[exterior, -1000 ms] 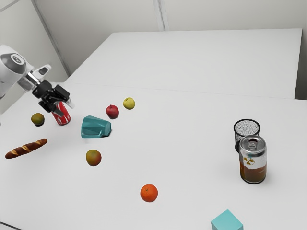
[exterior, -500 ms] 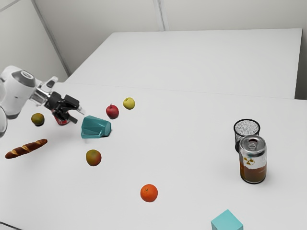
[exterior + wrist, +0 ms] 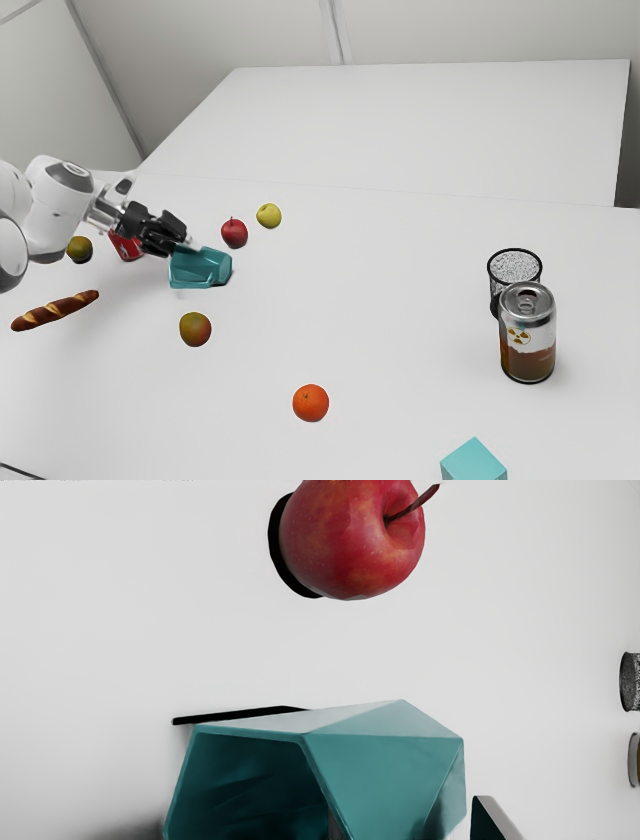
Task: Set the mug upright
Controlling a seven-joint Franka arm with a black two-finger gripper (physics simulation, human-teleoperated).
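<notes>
White bench (image 3: 400, 240) in a room with pale walls (image 3: 480, 30), set out from near to far in the exterior view. Nearest is a light blue block (image 3: 473, 463), cut by the view's edge; beyond it lies an orange (image 3: 311, 403). Toward the exterior view's right, a drink can (image 3: 528, 345) stands upright, with a dark-rimmed speckled cup (image 3: 514, 265) just behind it. Toward the exterior view's left lie a round red-green fruit (image 3: 195, 329) and a bread loaf (image 3: 55, 311). Farther back, the teal mug (image 3: 200, 269) lies on its side on the bench, its mouth toward the exterior view's left and its base toward the cup and drink can. The claw (image 3: 184, 244) is at the mug, its fingers wide apart; in the wrist view one fingertip (image 3: 490, 820) stands just beside the mug's base, with a gap between. Behind the claw are a red can (image 3: 125, 246), partly hidden, and a brownish-green fruit (image 3: 79, 250). Beyond the mug rest a red apple (image 3: 234, 233), stem showing, and, farthest, a yellow apple (image 3: 269, 216).
</notes>
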